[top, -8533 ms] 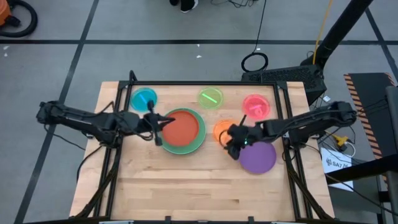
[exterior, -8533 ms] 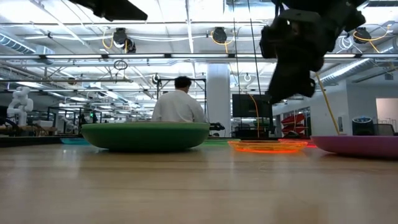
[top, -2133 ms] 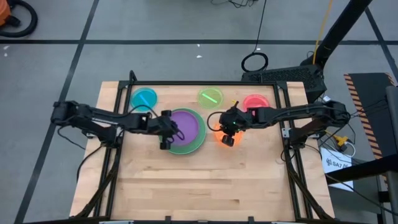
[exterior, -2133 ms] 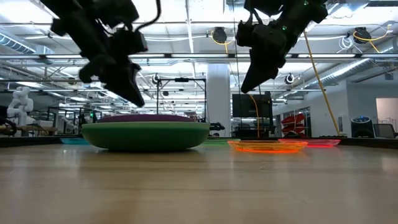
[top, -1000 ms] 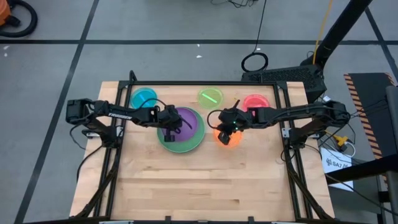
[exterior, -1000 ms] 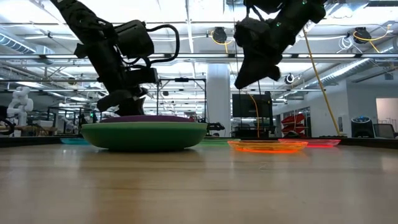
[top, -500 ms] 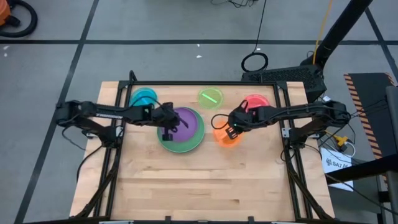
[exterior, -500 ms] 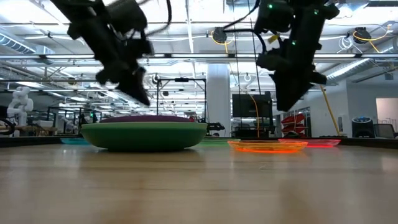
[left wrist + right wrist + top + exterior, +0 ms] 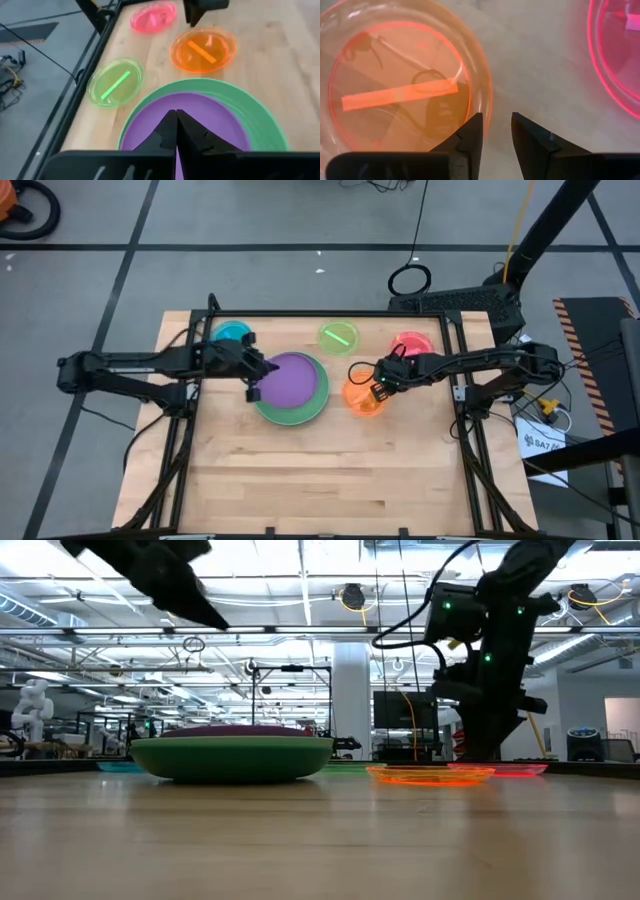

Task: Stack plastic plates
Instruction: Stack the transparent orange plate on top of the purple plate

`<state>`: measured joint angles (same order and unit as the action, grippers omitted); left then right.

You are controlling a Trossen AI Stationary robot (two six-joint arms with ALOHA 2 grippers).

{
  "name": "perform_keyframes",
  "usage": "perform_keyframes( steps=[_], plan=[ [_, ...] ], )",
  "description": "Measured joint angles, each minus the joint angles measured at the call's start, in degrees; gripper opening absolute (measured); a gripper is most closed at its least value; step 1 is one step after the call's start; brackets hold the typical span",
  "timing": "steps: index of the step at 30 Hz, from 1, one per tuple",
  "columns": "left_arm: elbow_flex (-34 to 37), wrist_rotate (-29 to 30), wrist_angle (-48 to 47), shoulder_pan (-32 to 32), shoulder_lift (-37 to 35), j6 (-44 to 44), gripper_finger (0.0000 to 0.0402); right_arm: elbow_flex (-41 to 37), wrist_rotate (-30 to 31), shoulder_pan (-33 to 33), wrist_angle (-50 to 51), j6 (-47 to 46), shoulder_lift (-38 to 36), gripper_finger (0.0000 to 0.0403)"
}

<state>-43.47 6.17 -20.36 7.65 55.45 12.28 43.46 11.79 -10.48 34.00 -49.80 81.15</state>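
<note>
A purple plate (image 9: 293, 379) lies in the large green plate (image 9: 290, 415) at mid-table. My left gripper (image 9: 176, 131) hangs shut above the purple plate's left edge, touching nothing. The small orange plate (image 9: 364, 397) lies flat on the table, right of the stack. My right gripper (image 9: 496, 125) is open and low at the orange plate's far right rim, one finger over the plate's inside, the other over the bare wood outside. Blue (image 9: 232, 333), lime (image 9: 339, 336) and pink (image 9: 411, 345) small plates lie along the far edge. My right gripper comes from above, pointing steeply down. Its open fingers (image 9: 473, 131) stand astride the orange plate's far right rim (image 9: 486, 99). I cannot tell whether they touch it. The plate lies flat on the table.
The near half of the wooden table (image 9: 320, 480) is bare. Black frame rails (image 9: 190, 340) run along the table's left and right edges. The pink plate (image 9: 615, 65) lies close beyond my right gripper.
My left gripper has sunk a little above the stack's left edge, staying shut. My right gripper has sunk toward the orange plate's right rim and rolled about its own line. The purple plate has moved into the large green plate.
</note>
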Motion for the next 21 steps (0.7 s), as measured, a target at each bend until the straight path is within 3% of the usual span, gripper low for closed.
perform_keyframes(
  steps=[11, 21],
  plan=[
    [0.00, 0.59, -3.26, -6.31, -11.18, -3.49, 0.0003, -1.97, -0.01, -1.16, -5.23, 1.42, 0.00, 0.0098],
    [0.02, 9.06, -5.57, -13.22, -15.09, -5.63, 0.0003, -1.96, 0.24, -1.16, -7.29, 1.42, 2.45, 0.0098]
  ],
)
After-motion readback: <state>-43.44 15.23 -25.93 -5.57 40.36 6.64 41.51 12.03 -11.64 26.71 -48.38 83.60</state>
